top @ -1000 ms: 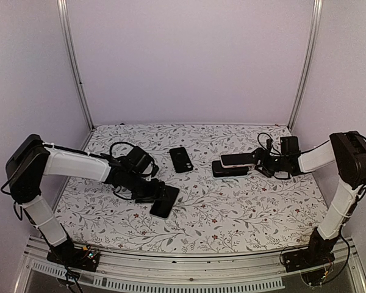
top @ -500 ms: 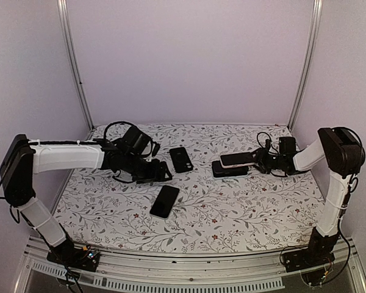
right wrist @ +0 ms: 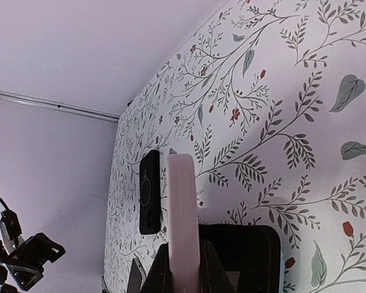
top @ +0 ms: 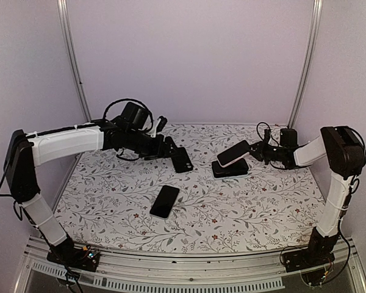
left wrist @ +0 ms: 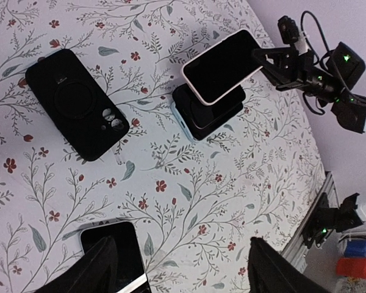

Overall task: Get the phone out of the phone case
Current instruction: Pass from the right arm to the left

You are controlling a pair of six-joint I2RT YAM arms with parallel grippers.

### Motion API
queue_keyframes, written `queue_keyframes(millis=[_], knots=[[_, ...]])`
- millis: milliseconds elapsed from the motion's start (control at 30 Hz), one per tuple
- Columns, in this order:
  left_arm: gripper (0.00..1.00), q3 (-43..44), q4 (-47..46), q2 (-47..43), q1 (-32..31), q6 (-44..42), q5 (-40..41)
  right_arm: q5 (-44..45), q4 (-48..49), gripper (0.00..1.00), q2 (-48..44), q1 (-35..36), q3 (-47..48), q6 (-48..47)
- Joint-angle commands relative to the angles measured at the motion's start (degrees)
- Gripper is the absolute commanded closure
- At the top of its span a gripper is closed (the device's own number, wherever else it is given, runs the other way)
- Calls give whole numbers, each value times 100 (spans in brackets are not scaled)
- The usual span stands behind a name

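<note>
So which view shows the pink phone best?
Left wrist: the pink phone shows nearly its whole face, clamped at one end. Top external has it small and slanted; right wrist sees only its thin edge.

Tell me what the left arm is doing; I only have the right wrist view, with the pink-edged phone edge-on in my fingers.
Observer: The left gripper is open and empty, hovering near the black case at the back.
Operator: Which face of my phone is up?
Observer: The screen; the left wrist view shows the pink-edged phone with black glass upward, over the dark case.
Operator: Anything else loose?
Observer: A bare phone lies screen-up nearer the front.
</note>
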State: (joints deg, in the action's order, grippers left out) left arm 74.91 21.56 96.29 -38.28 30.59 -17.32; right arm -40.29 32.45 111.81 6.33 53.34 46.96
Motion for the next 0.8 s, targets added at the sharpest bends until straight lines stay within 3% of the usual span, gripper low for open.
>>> queue_keyframes(millis=[0, 233, 767], knots=[[25, 321, 51, 186, 127, -313, -318, -354, -115, 100, -536, -29, 200, -265], [24, 738, -41, 342, 230, -677, -438, -996, -925, 100, -1192, 218, 499, -770], [25, 1204, -409, 681, 217, -1196, -1712, -1292, -3515, 100, -2235, 2015, 1435, -2352]])
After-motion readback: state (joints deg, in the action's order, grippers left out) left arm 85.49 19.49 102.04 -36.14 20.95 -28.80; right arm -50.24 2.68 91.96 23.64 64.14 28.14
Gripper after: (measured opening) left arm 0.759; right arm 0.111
